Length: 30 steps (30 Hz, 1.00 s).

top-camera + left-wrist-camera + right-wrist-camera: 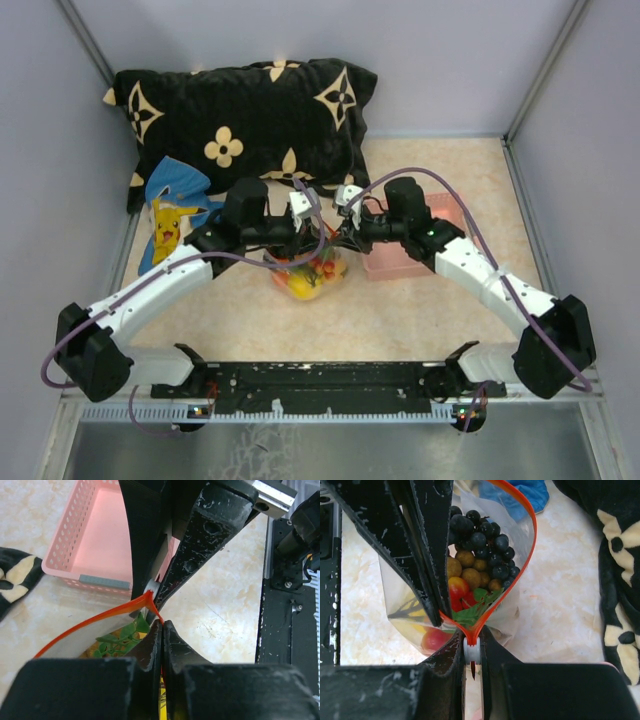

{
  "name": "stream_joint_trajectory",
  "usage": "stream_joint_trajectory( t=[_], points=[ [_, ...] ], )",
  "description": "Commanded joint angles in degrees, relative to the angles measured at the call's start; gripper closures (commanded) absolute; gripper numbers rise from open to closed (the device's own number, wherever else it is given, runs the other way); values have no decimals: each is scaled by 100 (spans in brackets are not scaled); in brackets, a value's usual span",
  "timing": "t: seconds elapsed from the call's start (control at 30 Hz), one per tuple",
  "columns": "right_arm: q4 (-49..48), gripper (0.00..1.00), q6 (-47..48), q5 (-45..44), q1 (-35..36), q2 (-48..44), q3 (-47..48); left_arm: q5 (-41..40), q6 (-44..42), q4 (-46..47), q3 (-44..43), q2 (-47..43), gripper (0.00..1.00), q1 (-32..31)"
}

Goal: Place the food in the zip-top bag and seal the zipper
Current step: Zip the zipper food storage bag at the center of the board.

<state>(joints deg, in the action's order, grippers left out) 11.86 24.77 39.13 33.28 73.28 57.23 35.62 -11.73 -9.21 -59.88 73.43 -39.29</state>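
The zip-top bag (pixel 310 278) stands between both arms, holding the food (pixel 470 570): dark grapes, tan balls, red fruit and green leaves. The zipper (pixel 534 535), an orange-red strip, gapes in a loop at the mouth. My left gripper (pixel 163 624) is shut on one side of that strip close to the loop's end, seen from above (pixel 308 236). My right gripper (pixel 472 644) is shut on the white slider (pixel 472 650) at the strip's end, right beside the left fingers (pixel 432 555). Yellow and red fruit (pixel 305 285) show through the plastic.
A pink basket (pixel 405 255) sits just right of the bag, under the right arm. A black pillow with cream flowers (pixel 240 115) lies along the back. A blue cartoon cloth (pixel 175 215) lies at the left. Grey walls close in both sides.
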Motion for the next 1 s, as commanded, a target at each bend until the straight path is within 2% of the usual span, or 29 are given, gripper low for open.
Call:
stream_joint_trajectory(
  t=[0.0,0.13,0.27,0.37,0.53,0.8,0.97],
  points=[
    [-466,87,31,236,22,-257,-46,52,-156,17,-10,-19,100,-9],
    [-592,67,149,407,-77,-481,-285,-38,-162,208,248,-360,100,62],
    [-1278,60,-88,748,-300,-745,-763,49,-97,538,568,-650,100,239],
    [-1911,60,-428,1109,-457,-787,-1045,171,-77,554,681,-755,100,334],
    [-2442,61,-685,1490,-462,-592,-1161,260,-21,645,798,-825,100,375],
    [-2819,63,-972,1718,-465,-353,-1179,323,91,860,802,-834,100,378],
    [-2928,68,-1012,1705,-462,-256,-1188,396,93,984,803,-874,100,373]
  ],
)
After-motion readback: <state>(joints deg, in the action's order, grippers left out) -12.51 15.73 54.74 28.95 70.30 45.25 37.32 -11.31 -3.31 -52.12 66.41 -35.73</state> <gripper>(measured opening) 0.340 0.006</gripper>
